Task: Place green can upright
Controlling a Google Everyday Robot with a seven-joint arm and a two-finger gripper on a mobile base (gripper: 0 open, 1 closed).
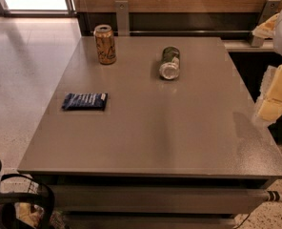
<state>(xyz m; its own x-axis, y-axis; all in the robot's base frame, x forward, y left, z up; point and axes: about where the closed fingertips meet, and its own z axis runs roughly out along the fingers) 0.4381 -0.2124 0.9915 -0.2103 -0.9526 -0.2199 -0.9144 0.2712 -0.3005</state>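
The green can (pixel 169 62) lies on its side on the grey table (pixel 150 137), near the back middle, with one silver end facing the camera. My gripper (pixel 274 97) shows as pale yellow and white parts at the right edge of the view. It hangs over the table's right side, well to the right of the can and apart from it, and holds nothing that I can see.
An orange-gold can (pixel 105 44) stands upright at the back left of the table. A flat dark-blue packet (pixel 85 101) lies on the left side. A wooden wall panel with metal brackets (pixel 122 15) runs behind the table. Black gear (pixel 17 199) sits at the lower left.
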